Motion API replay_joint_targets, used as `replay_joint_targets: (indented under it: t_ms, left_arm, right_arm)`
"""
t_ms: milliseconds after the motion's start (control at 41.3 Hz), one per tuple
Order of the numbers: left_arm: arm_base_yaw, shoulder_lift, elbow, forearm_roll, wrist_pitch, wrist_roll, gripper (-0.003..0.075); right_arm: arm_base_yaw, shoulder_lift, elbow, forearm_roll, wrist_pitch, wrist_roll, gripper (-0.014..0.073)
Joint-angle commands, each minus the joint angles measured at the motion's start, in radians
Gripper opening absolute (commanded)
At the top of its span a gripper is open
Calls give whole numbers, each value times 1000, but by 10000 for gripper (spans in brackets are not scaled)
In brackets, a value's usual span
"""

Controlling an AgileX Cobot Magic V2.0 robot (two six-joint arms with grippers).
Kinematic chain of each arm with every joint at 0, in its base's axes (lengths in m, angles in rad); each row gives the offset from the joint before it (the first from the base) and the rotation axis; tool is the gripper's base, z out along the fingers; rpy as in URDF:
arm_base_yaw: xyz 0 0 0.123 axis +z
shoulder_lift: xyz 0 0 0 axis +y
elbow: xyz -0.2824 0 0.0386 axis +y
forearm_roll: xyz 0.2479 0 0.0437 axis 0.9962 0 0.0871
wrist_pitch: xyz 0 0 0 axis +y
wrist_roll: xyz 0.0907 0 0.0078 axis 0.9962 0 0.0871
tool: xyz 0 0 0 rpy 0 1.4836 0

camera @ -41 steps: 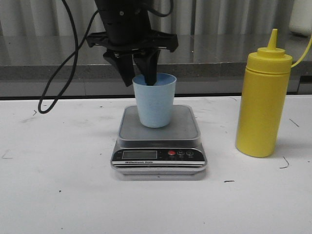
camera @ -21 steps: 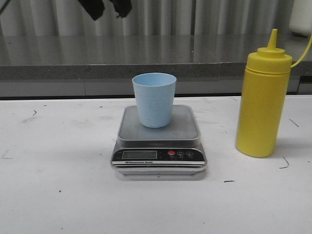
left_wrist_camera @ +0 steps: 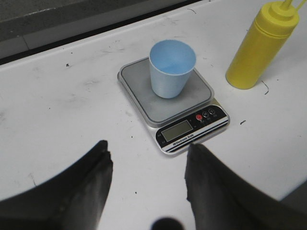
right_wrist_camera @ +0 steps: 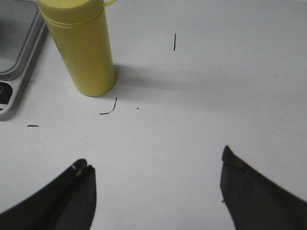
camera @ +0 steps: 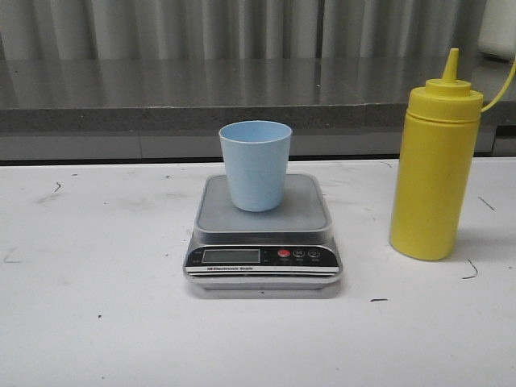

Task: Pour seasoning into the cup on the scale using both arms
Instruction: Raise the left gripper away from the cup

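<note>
The pale blue cup stands upright on the silver scale at the table's middle; both also show in the left wrist view, the cup on the scale. The yellow seasoning bottle stands upright on the table to the right of the scale, and shows in the left wrist view and the right wrist view. My left gripper is open and empty, high above the table, back from the scale. My right gripper is open and empty, apart from the bottle. Neither gripper shows in the front view.
The white table has small dark marks. A grey ledge runs along the back. A corner of the scale shows next to the bottle in the right wrist view.
My left gripper was at the cup's rim earlier, let go, rose up and to the left, and has left the front view. The cup stays on the scale.
</note>
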Motion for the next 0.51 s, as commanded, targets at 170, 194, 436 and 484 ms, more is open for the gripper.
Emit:
replay_joint_targets:
  t_ms: [170, 194, 436, 484]
  left_arm:
    - [-6, -273, 151, -22, -73, 2, 355]
    - [-6, -286, 159, -22, -73, 2, 355]
    - [-6, -309, 185, -20, -75, 2, 355]
    - [-6, -309, 185, -20, -75, 2, 355]
  right_arm:
    - [-3, 7, -28, -13, -54, -11, 559]
    - [-3, 7, -28, -13, -54, -11, 559]
    - [-3, 7, -28, -13, -54, -11, 559]
    - [-3, 7, -28, -13, -54, -11, 559]
